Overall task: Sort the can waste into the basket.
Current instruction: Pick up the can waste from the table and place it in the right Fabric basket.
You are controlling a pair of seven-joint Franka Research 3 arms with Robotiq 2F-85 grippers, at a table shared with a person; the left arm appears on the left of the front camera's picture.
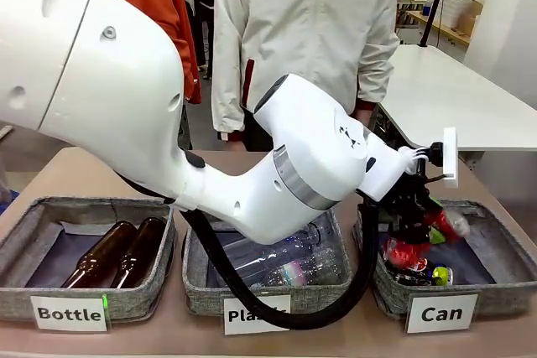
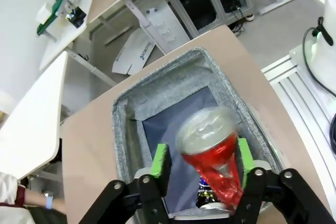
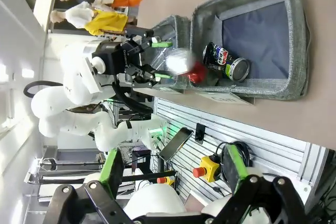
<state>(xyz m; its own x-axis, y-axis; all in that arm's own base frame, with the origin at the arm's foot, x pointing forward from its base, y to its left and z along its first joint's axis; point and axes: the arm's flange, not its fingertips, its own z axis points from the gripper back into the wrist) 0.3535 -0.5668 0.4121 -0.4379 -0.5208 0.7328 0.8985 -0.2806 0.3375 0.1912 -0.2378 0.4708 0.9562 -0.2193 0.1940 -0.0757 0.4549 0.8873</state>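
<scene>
Our left gripper [image 2: 202, 174] hangs over the "Can" basket [image 2: 126, 129] with its green pads [image 2: 160, 163] spread wide, and the red can [image 2: 212, 156] sits between them, silver top toward the wrist camera and tilted. In the wrist view it looks blurred and not pressed by either pad, so we judge it is loose and dropping rather than gripped (though one frame cannot settle that). From the right wrist view the same red can [image 3: 189, 67] shows just at the basket's near wall, beside the label end, and the crushed dark can [image 3: 226, 61] with blue and yellow-green print already lies on the dark lining inside. In the front view the left gripper [image 1: 411, 215] is low over that basket [image 1: 503, 262], with the red of the can and the green of its own pads among its fingers. Our right gripper [image 3: 173, 169] is held well back from the table with its fingers apart and nothing between them. The risk we see is the drop point: the can is close to the near rim, not over the middle, so it could strike the wall or the crushed can, bounce, and roll out onto the table. The tilt adds to that, since a rounded edge landing first tends to kick sideways.
</scene>
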